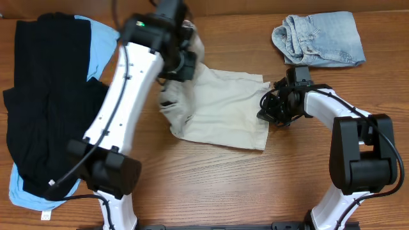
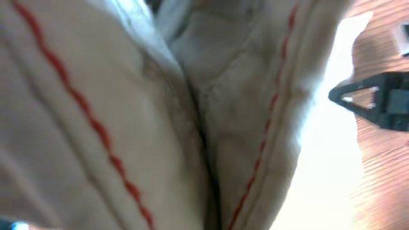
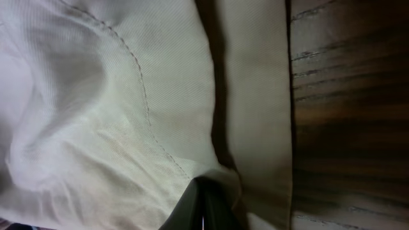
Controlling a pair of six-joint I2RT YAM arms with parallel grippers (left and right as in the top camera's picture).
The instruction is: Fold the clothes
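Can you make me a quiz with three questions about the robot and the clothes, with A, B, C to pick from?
1. Where is the folded denim piece?
A) far right side
B) dead centre
C) near left corner

2. What colour are the shorts in the middle?
A) red
B) pale beige
C) green

3. What are the right gripper's jaws doing?
A) spread wide in the air
B) pinching the denim
C) shut on the shorts' edge

Answers:
1 A, it lies far right in the overhead view.
2 B, the cloth looks pale beige from above.
3 C, the right wrist view shows beige cloth pinched at the tip.
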